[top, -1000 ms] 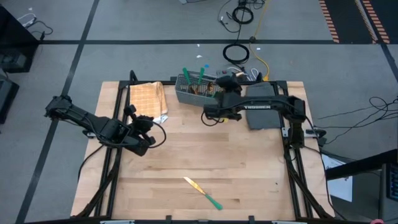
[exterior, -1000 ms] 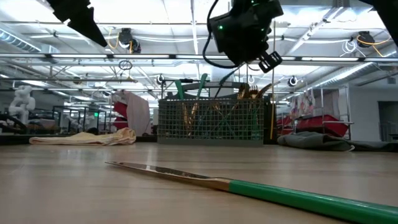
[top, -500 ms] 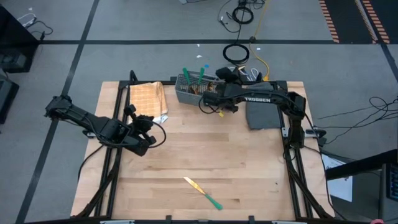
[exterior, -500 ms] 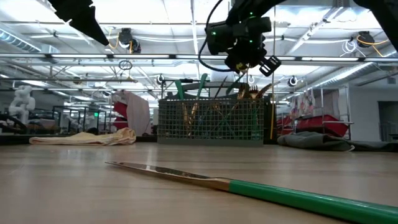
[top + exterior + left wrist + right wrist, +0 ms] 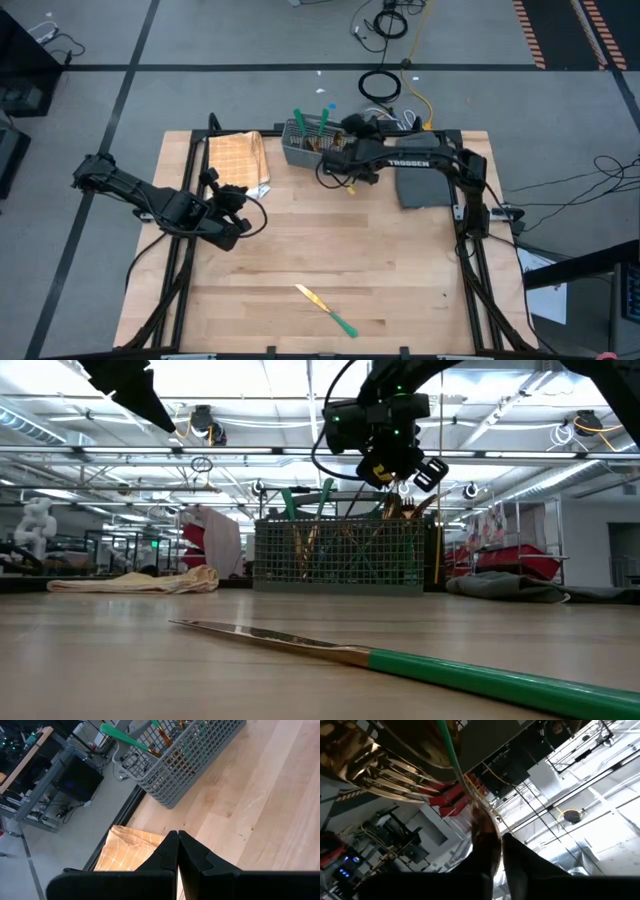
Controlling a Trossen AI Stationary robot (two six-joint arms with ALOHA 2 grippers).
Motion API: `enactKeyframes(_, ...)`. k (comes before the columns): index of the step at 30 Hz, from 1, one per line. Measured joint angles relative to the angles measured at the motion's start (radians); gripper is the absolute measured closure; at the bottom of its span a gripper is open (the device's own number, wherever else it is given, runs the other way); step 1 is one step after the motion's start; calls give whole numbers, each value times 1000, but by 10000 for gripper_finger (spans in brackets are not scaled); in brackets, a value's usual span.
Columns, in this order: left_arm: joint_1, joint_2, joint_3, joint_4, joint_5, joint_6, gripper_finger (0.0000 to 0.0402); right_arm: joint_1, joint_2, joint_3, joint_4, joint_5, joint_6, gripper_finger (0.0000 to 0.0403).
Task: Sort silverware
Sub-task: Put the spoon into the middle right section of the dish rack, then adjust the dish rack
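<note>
At the counter's far edge, high view: the right pincer [image 5: 336,170] has shifted only a little over the last second and now sits at the near right corner of the grey basket [image 5: 303,146]. The left pincer [image 5: 236,214] is unmoved at mid-left, near the checked cloth [image 5: 238,158]. One knife [image 5: 328,310] lies alone near the front edge, same spot as before.

Low view: right pincer [image 5: 400,472] hangs just above the basket [image 5: 340,556] rim, lower and nearer it than a second ago. Sorted silverware [image 5: 318,500] stands upright inside. Knife [image 5: 400,660] flat in the foreground.

Left wrist view: left pincer [image 5: 177,851] pressed together, empty, over bare wood; basket [image 5: 200,755] and cloth [image 5: 127,851] ahead.

Right wrist view: right pincer [image 5: 492,840] is pinching a gold-headed piece [image 5: 484,831], its teal handle running away from the fingers.

Judgement: drop into a slot is imminent; the knife is next.
</note>
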State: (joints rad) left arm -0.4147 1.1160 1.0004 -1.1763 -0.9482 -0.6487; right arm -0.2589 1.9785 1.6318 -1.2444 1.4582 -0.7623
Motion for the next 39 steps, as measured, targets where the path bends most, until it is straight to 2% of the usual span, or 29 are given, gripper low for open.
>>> enactKeyframes(8,0,0,0,0,0,0,393,12,-1,0,29,5,-2,313)
enactKeyframes(11,0,0,0,1,0,0,393,16,-6,0,44,57,13,297)
enactKeyframes(16,0,0,0,1,0,0,393,35,-31,43,49,110,109,287)
enactKeyframes(21,0,0,0,1,0,0,393,112,-45,136,69,97,289,300)
enactKeyframes(22,0,0,0,1,0,0,393,137,-45,157,83,48,337,309)
enactKeyframes(23,0,0,0,2,0,0,393,161,-45,179,94,-52,403,321)
enactKeyframes(26,0,0,0,2,0,0,393,214,-46,238,136,-531,686,381)
enactKeyframes(27,0,0,0,4,0,0,393,222,-47,239,147,-655,745,391)
enactKeyframes(28,0,0,0,9,0,0,393,227,-47,233,147,-735,791,395)
enactKeyframes(33,0,0,0,20,0,0,393,207,-46,122,145,-863,883,402)
enactKeyframes(39,0,0,0,21,0,0,393,129,-44,-92,315,-1010,908,403)
